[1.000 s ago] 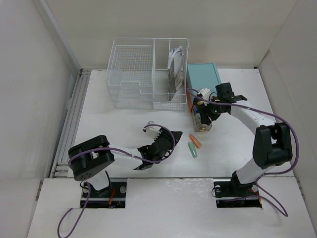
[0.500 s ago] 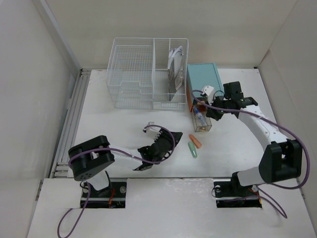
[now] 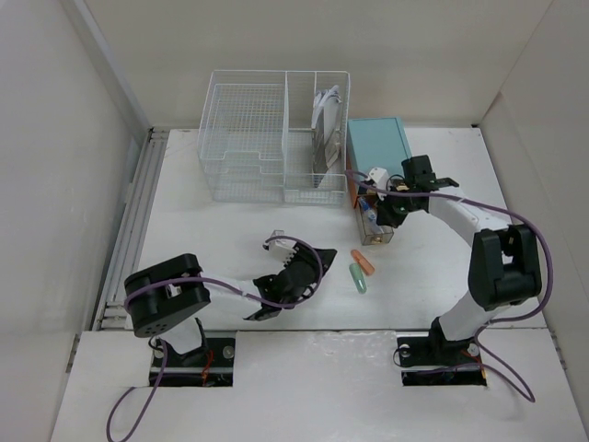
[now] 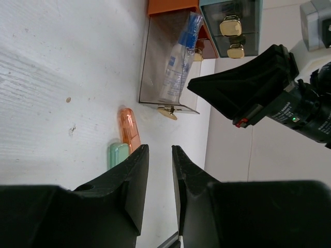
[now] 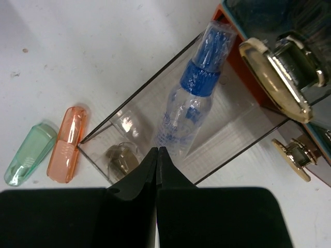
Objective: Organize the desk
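Note:
The white desk (image 3: 230, 239) holds a clear drawer (image 3: 375, 232) pulled out of the teal drawer box (image 3: 379, 140). A blue-capped bottle (image 5: 191, 103) lies inside the drawer. My right gripper (image 5: 157, 149) is shut with nothing in it and hovers over the drawer's near end (image 5: 243, 129). An orange capsule-shaped piece (image 3: 364, 263) and a green one (image 3: 358, 279) lie side by side just in front of the drawer. My left gripper (image 4: 159, 147) is low over the desk and points at them. Its jaws stand a narrow gap apart and are empty.
A white wire-mesh basket (image 3: 267, 138) stands at the back, left of the teal box, with papers (image 3: 327, 120) in its right compartment. A grey rail (image 3: 133, 221) runs along the desk's left edge. Gold knobs (image 5: 279, 72) stick out from the teal box's other drawers.
My right gripper closed from open, swung away to the right, then came back over the clear drawer. The left arm shifted only slightly.

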